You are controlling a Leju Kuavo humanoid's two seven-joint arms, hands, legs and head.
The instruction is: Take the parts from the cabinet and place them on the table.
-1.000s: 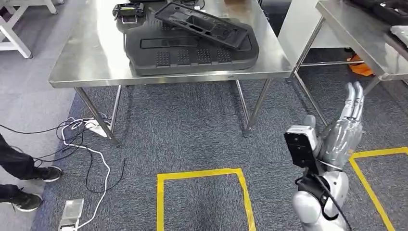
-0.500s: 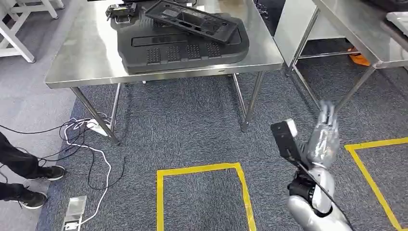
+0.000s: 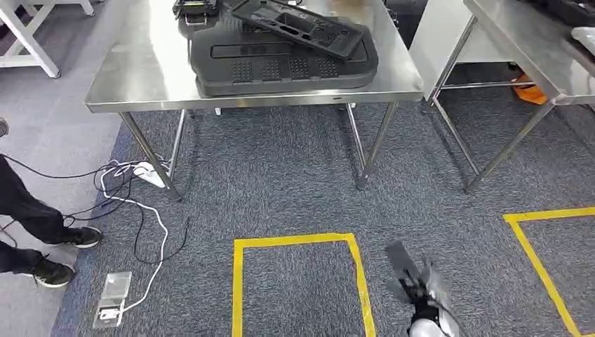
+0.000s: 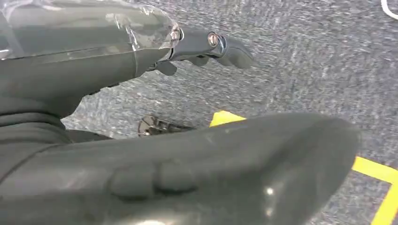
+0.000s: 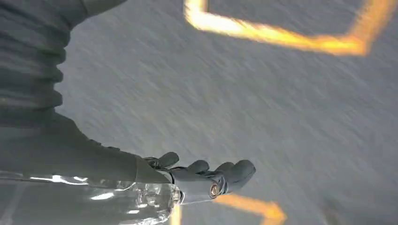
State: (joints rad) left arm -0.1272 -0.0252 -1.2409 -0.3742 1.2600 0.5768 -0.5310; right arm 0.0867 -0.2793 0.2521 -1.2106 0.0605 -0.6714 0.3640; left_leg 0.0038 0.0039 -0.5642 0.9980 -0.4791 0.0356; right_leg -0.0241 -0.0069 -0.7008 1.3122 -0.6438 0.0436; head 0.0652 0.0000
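Observation:
On the steel table point(image 3: 140, 88) ahead lies a large black moulded part point(image 3: 281, 67). A thinner black panel point(image 3: 302, 24) leans across its top, and a small black device point(image 3: 193, 8) sits behind it. My right hand point(image 3: 415, 284) hangs low at the bottom of the head view, blurred; in the right wrist view its fingers point(image 5: 206, 176) are spread over the carpet and hold nothing. My left hand point(image 4: 202, 44) hangs over the grey carpet, fingers stretched out and empty.
A second steel table point(image 3: 519, 49) stands at the right, an orange object point(image 3: 527, 91) under it. Yellow tape point(image 3: 298, 242) marks a square on the carpet. Cables point(image 3: 133, 203) and a floor plate point(image 3: 112, 302) lie left. A person's legs point(image 3: 28, 217) stand at the left edge.
My right arm has dropped from a raised position beside the table to the bottom of the head view. The camera has shifted a little. The person's feet have not moved.

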